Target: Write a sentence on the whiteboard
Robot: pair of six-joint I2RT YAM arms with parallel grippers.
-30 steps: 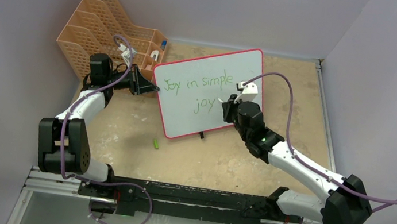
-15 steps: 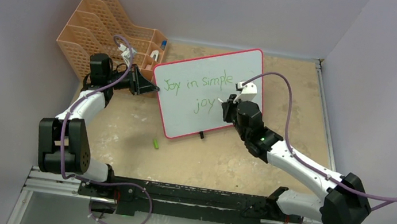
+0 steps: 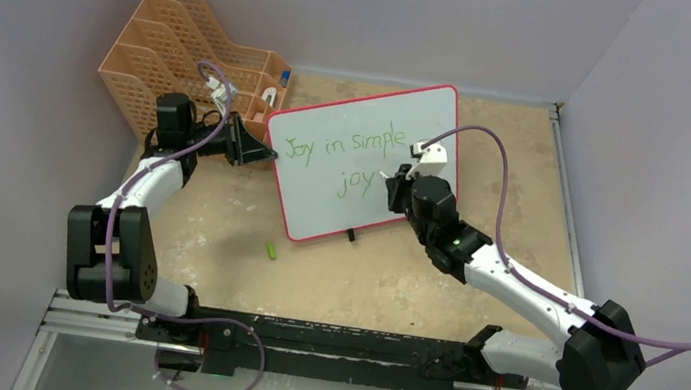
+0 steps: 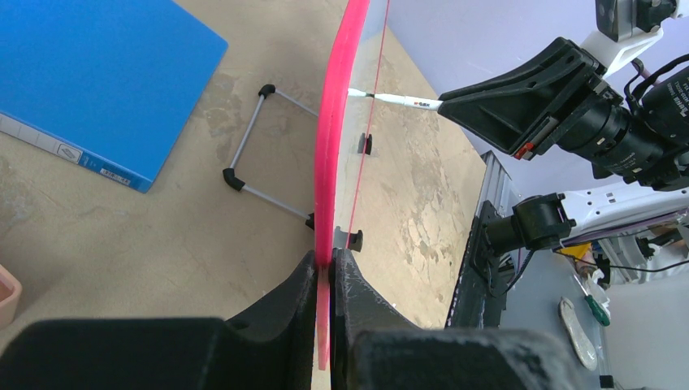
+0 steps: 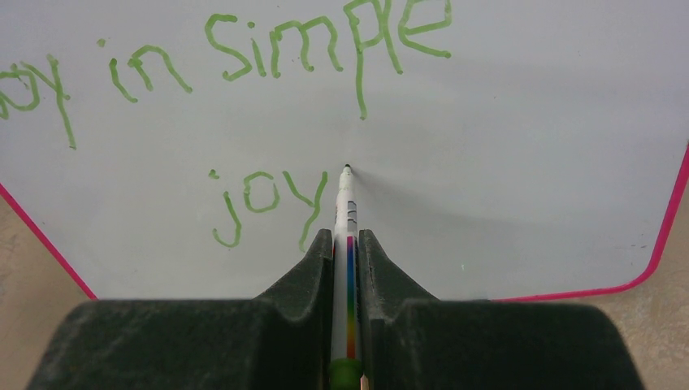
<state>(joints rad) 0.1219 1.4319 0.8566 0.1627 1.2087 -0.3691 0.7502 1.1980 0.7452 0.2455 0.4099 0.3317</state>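
The right gripper (image 5: 345, 236) clamped a marker (image 5: 346, 203) between its two black fingers (image 5: 313, 260), the white barrel with its rainbow stripe running straight up the middle of the view. The marker's dark tip rested on the whiteboard (image 5: 528, 162), just right of the top of the last "y". The green sentence (image 5: 358, 73) read "oy in simple" on the upper line, its start cut off at the left edge, with "joy" below. The pink-red frame (image 5: 45, 242) crossed both lower corners, with tan tabletop (image 5: 16, 268) beyond it.
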